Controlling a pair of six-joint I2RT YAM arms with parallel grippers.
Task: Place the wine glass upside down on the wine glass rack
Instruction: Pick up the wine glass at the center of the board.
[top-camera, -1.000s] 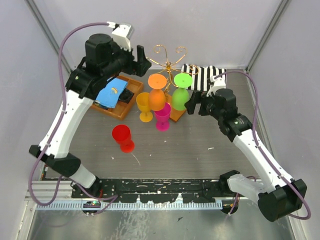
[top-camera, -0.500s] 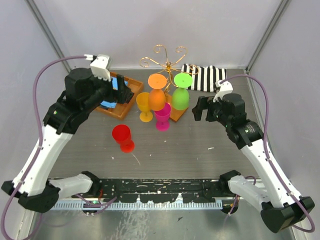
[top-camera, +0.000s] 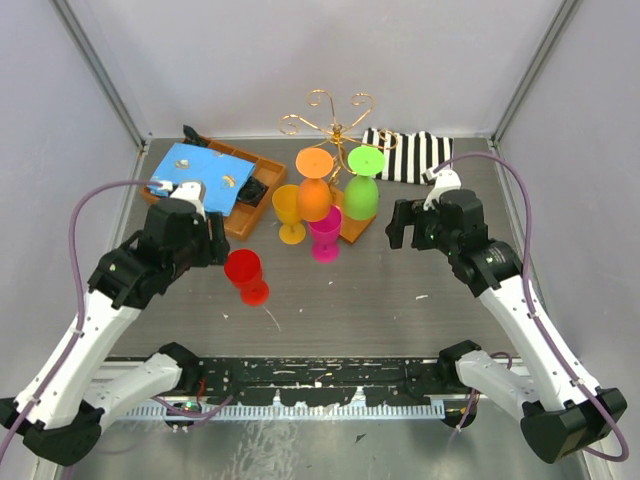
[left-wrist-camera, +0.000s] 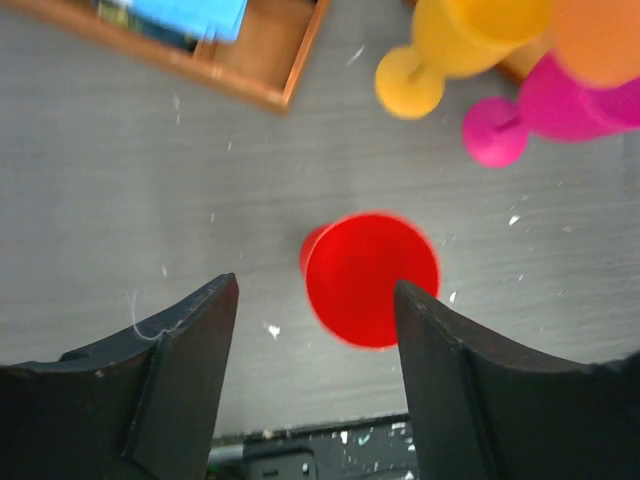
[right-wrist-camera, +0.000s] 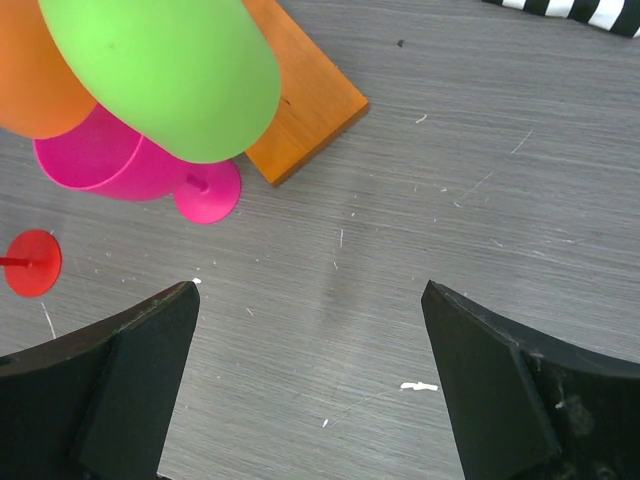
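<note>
**Near zone.** The left gripper (left-wrist-camera: 315, 288) has its jaws parted and grasps nothing. It is poised over the red wine glass (left-wrist-camera: 371, 279), which stands upright on the grey table (top-camera: 400, 300), near-left of the wine glass rack (top-camera: 335, 112) and well apart from it. In the wrist view the bowl sits off-centre, close against the right finger. Whether they touch cannot be told. The right gripper (right-wrist-camera: 310, 290) is spread wide and empty over bare table, just right of the rack's base.

**Risks.**
- Closing off-centre would likely shove the glass sideways or tip it before both fingers bear on it.
- The bowl looks smooth and rounded, so a light pinch may slip when the glass is inverted.
- The yellow glass (top-camera: 290, 213) and magenta glass (top-camera: 325, 235) stand directly in front of the rack, and a low carry could knock them over.
- The orange glass (top-camera: 313, 192) and green glass (top-camera: 362, 192) already hang inverted, so a bump could swing them or shift the light stand.

**Materials and shapes.** The glasses are opaque, plastic-looking and evenly coloured, each with a round bowl, thin stem and disc foot. The table has a brushed grey grain flecked with white. The rack is thin gold wire with curled scrolls on a flat, rectangular orange-brown wooden base. At far left is a wooden tray (top-camera: 236, 218) holding a blue cloth (top-camera: 195, 170). At far right is a soft black-and-white striped cloth (top-camera: 405, 155).
</note>
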